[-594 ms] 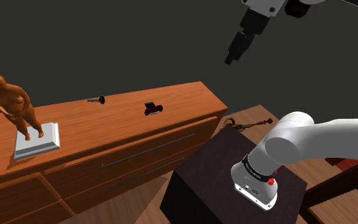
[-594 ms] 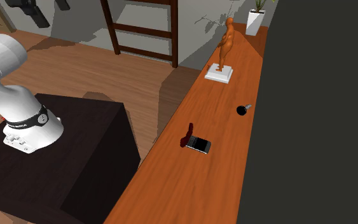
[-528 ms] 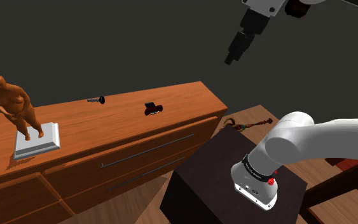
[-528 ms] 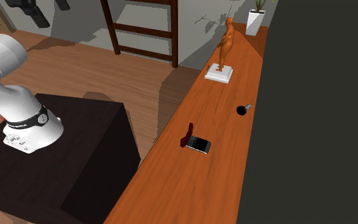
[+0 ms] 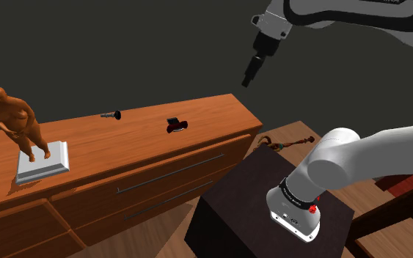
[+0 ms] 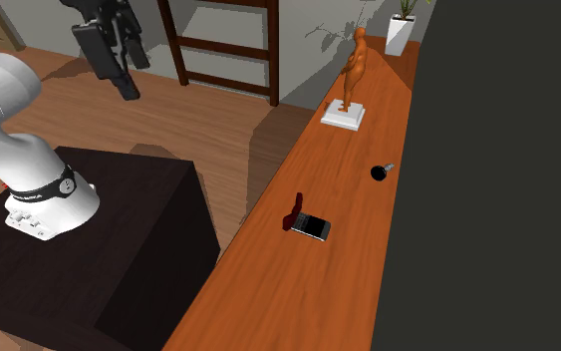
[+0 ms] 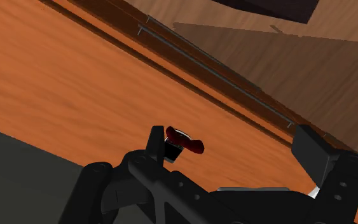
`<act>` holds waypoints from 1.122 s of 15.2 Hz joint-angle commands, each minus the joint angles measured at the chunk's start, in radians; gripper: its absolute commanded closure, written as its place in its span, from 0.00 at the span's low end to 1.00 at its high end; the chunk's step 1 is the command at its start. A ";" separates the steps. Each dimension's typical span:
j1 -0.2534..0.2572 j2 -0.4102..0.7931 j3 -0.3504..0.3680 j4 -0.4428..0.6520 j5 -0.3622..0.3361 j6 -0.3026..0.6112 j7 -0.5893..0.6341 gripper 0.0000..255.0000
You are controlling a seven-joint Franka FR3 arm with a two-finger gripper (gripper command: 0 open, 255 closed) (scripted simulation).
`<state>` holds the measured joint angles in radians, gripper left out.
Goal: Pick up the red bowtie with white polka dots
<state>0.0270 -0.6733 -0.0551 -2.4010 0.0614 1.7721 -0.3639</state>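
Red bowtie (image 5: 176,125): untouched on the dresser top (image 5: 124,150); your gripper (image 5: 247,78) hangs high above, toward the shoulder view's right, jaws spread and empty; approach, grasp and lift outstanding.

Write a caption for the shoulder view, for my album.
Gripper up high; a red bowtie lies on the wooden dresser, statue alongside.

**Tally: four small things, one of each**

One dark red bowtie (image 5: 176,125), one orange figurine (image 5: 12,121), one small black knob (image 5: 114,115), one black phone-like device. Four in all, on a single wooden worktop (image 5: 124,146). Two long drawer handles (image 5: 172,174) counted on its front. One potted plant (image 6: 402,28). One gripper (image 5: 249,73), two fingers (image 7: 156,143).
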 commanded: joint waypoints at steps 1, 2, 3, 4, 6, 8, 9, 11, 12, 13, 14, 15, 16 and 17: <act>0.015 0.058 -0.014 -0.015 -0.010 0.071 -0.063 0.00; 0.023 0.088 -0.020 -0.019 -0.014 0.103 -0.092 0.00; 0.030 0.119 -0.026 -0.021 -0.017 0.135 -0.120 0.00; 0.037 0.151 -0.031 -0.022 -0.020 0.166 -0.149 0.00; 0.052 0.218 -0.042 -0.020 -0.024 0.227 -0.206 0.00; 0.067 0.288 -0.050 -0.013 -0.026 0.287 -0.262 0.00; 0.075 0.324 -0.054 -0.007 -0.026 0.315 -0.290 0.00; 0.088 0.398 -0.060 0.008 -0.025 0.370 -0.346 0.00; 0.094 0.435 -0.062 0.018 -0.023 0.396 -0.374 0.00; 0.100 0.472 -0.063 0.029 -0.021 0.422 -0.402 0.00; 0.106 0.510 -0.064 0.041 -0.019 0.447 -0.429 0.00; 0.111 0.548 -0.064 0.054 -0.016 0.470 -0.457 0.00; 0.116 0.587 -0.064 0.068 -0.014 0.493 -0.484 0.00; 0.121 0.625 -0.062 0.083 -0.011 0.515 -0.510 0.00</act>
<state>0.1398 -0.0871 -0.1217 -2.3309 0.0474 2.2616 -0.8505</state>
